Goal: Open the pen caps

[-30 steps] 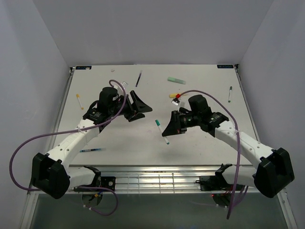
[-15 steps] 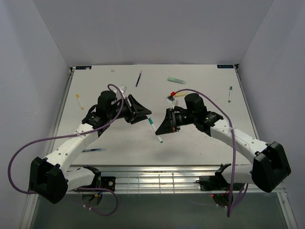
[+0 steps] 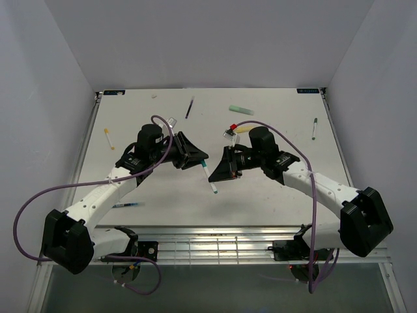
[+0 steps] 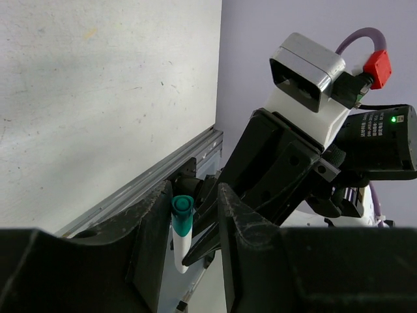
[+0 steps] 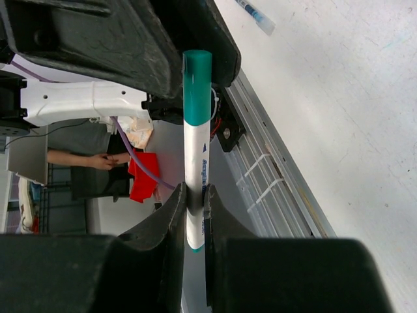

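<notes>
Left fingers (image 4: 153,241) narrowed around teal cap (image 4: 182,210), still apart; right fingers (image 5: 168,225) clamp pen (image 5: 195,156).

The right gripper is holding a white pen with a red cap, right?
Not red. The right gripper holds a white pen, but its cap is dark teal, as the right wrist view shows.

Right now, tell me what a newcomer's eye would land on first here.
Above the middle of the table, the right gripper is shut on a white pen. The pen's teal cap sits between the fingers of the open left gripper, not yet pinched. Other pens lie scattered on the far half.
</notes>
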Available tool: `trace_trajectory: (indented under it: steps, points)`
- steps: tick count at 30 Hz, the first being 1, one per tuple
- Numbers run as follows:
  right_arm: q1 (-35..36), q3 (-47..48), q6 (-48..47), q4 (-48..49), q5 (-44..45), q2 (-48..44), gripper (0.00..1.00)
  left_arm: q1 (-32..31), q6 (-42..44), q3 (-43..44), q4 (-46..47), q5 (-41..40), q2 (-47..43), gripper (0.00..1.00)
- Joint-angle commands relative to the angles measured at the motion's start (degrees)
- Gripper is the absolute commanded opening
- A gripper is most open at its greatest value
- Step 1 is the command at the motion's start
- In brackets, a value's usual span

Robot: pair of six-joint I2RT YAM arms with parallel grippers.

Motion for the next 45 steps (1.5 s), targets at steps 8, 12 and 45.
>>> trace_trajectory:
  steps: [8, 12, 45]
  points:
    - [0.2, 2.9, 1.7, 3.5, 1.4, 1.0, 0.08, -1.0, 0.2, 0.0, 0.9, 0.8, 0.3, 0.39]
    - [0.3, 2.9, 1.9, 3.4, 1.6, 1.1, 0.08, -1.0, 0.5, -0.1, 0.9, 0.8, 0.1, 0.35]
    - [9.2, 16.9, -20.2, -35.3, 30.1, 4.0, 0.08, -1.0, -1.4, 13.3, -16.3, -5.8, 7.5, 0.00]
